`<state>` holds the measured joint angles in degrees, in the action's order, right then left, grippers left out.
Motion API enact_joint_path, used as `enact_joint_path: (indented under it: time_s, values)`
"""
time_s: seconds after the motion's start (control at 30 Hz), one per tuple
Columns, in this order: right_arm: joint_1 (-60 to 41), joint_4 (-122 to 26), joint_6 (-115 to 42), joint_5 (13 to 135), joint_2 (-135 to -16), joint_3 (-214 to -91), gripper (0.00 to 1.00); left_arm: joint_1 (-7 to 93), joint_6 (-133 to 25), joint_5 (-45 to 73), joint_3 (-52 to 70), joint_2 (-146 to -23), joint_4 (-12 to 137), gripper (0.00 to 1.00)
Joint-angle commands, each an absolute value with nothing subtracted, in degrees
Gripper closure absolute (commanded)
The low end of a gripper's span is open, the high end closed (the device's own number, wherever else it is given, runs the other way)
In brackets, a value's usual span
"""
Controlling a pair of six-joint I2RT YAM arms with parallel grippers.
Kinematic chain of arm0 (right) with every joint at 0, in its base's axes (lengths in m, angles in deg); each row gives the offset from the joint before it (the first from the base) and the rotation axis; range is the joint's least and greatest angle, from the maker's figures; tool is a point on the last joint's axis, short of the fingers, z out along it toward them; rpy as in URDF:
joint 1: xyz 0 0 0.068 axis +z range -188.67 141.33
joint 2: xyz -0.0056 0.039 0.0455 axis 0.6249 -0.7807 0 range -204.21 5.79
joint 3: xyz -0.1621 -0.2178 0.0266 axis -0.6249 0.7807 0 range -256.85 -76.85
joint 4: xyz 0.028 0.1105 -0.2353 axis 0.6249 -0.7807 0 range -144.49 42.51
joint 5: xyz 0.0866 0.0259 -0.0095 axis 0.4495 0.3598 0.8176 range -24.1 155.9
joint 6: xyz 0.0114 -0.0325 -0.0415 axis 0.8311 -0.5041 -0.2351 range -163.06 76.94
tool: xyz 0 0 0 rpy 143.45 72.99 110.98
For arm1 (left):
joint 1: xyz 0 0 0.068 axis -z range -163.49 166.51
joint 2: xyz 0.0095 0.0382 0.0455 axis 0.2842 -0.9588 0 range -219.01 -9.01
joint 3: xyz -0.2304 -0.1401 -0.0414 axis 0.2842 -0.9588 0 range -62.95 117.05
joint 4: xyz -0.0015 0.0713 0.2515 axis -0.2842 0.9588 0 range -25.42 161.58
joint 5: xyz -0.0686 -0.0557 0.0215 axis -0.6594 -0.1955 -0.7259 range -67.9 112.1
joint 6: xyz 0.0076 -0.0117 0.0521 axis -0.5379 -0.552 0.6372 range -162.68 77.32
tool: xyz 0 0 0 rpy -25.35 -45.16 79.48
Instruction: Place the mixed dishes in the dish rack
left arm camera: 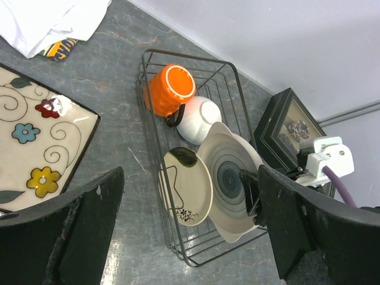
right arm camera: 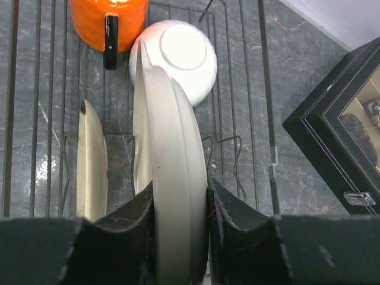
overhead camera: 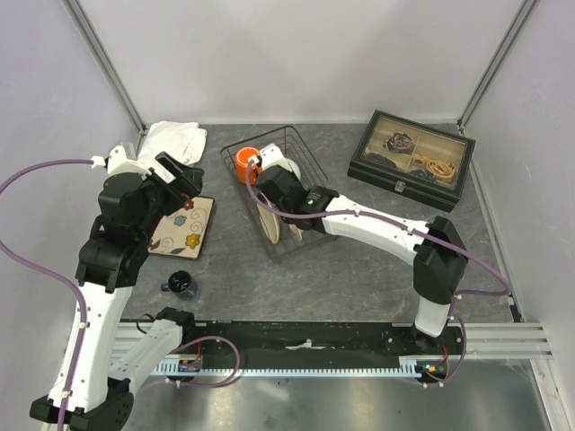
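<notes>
Right claw point(right arm camera: 180, 199): clamped on the cream round plate point(right arm camera: 169, 130), one side of the claw on each face; wrist view looks straight down the plate's edge.
Cream round plate: on edge inside the dish rack point(left arm camera: 189, 56), mid-rack. Bottom edge is hidden, so can't tell if it's seated between prongs.
Neighbour: small cream plate point(right arm camera: 92, 160) stands in the next slot, near the held plate but with a visible gap.
Far end of rack: orange mug point(left arm camera: 169, 89) and white bowl point(left arm camera: 199, 119) touching or nearly so; bowl sits just behind the held plate's top rim.
Left claw point(left arm camera: 190, 225): spread wide, holding nothing, hovering high near the flower plate's back edge.
Flower plate point(left arm camera: 35, 148): flat on the tabletop, left of the rack, not loaded yet.
Step (my read): seating the round plate. After that only the flower plate and the dark blue mug are left.
Do it well: lower along the plate's own plane and keep it parallel to the small plate. Hold the grip until the wires take the bottom edge. Then open just enough and lift straight up, so the claw doesn't drag the rim.
Risk: letting go early could tip it onto the bowl or the small plate.
</notes>
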<state>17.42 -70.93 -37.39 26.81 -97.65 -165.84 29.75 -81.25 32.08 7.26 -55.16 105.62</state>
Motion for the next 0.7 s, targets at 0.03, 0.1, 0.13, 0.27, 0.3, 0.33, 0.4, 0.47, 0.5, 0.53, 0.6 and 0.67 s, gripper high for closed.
enact_joint_path:
  time_s: [0.03, 0.1, 0.13, 0.27, 0.3, 0.33, 0.4, 0.47, 0.5, 0.53, 0.6, 0.67]
  values:
    - [19.51, -67.09, -39.10, 23.19, -98.09, -169.22, 1.00, 29.52, -78.89, 33.35, 6.83, -54.19, 105.80, 0.01]
    - [20.21, -66.91, -39.36, 22.05, -98.62, -169.31, 1.00, 29.52, -78.98, 33.53, 6.83, -54.10, 105.80, 0.01]
    - [20.21, -66.91, -39.45, 21.78, -98.80, -169.31, 1.00, 29.52, -78.89, 33.44, 6.74, -54.10, 105.80, 0.01]
    - [20.56, -66.47, -39.89, 21.43, -99.50, -169.22, 1.00, 29.52, -78.98, 33.44, 6.83, -54.10, 105.89, 0.01]
    - [20.56, -66.47, -39.89, 21.34, -99.59, -169.13, 1.00, 29.52, -78.89, 33.53, 6.74, -54.10, 105.89, 0.01]
    - [20.56, -66.47, -39.98, 21.26, -99.76, -169.13, 1.00, 29.52, -78.98, 33.53, 6.74, -54.10, 105.97, 0.01]
    - [20.56, -66.47, -40.07, 21.17, -99.94, -169.04, 1.00, 29.52, -78.89, 33.35, 6.48, -54.10, 105.97, 0.01]
    - [20.56, -66.47, -39.98, 21.34, -100.29, -168.96, 1.00, 29.52, -78.89, 33.35, 6.22, -54.10, 106.06, 0.01]
    - [20.56, -66.47, -40.16, 21.43, -100.47, -169.04, 1.00, 29.52, -78.72, 33.35, 6.13, -54.10, 106.06, 0.01]
    - [20.56, -66.65, -40.16, 21.60, -100.55, -169.13, 1.00, 29.43, -78.71, 33.44, 6.04, -54.10, 106.06, 0.01]
    - [20.56, -67.00, -40.25, 21.69, -100.99, -169.22, 0.98, 29.52, -78.28, 33.79, 6.13, -53.93, 106.33, 0.01]
    - [20.56, -67.44, -40.33, 22.31, -101.69, -169.66, 0.95, 29.52, -77.84, 34.06, 6.13, -53.93, 106.59, 0.01]
